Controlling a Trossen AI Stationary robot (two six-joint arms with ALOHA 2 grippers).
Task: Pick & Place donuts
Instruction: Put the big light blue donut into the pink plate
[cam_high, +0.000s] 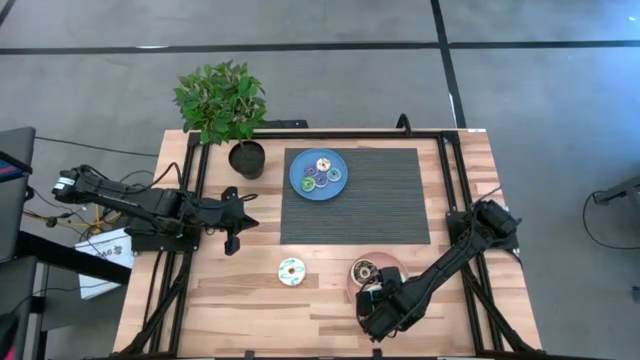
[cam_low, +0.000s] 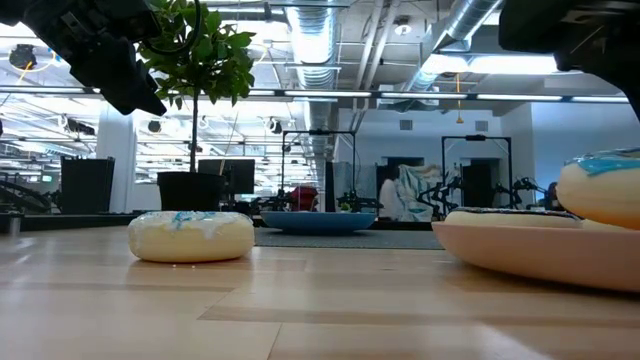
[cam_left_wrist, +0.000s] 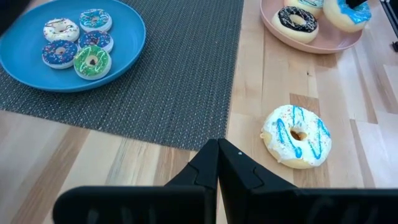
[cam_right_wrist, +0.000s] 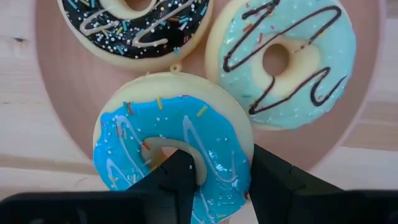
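Observation:
A pink plate (cam_right_wrist: 74, 87) near the table's front right holds a dark brown donut (cam_right_wrist: 137, 22) and a pale blue donut with dark drizzle (cam_right_wrist: 286, 62). My right gripper (cam_right_wrist: 224, 177) is above that plate, shut on a bright-blue-iced donut (cam_right_wrist: 161, 137). A cream donut with blue drizzle (cam_high: 291, 271) lies flat on the bare wood. Several tiny donuts (cam_left_wrist: 78, 40) lie on the blue plate (cam_left_wrist: 127, 37). My left gripper (cam_high: 240, 222) hovers shut at the left, touching nothing. My right gripper pinches the blue-iced donut's ring (cam_right_wrist: 227, 165) with one finger (cam_right_wrist: 180, 180) in the hole and the other finger (cam_right_wrist: 277, 180) outside the rim. The fingers come from above, pointing down. The donut is over the pink plate; whether it rests on it, I cannot tell.
A grey woven mat (cam_high: 380, 200) covers the table's middle, with the blue plate on its far left corner. A potted plant (cam_high: 222, 100) stands at the far left. Black frame rails run along both sides. Bare wood lies between the cream donut and the pink plate.

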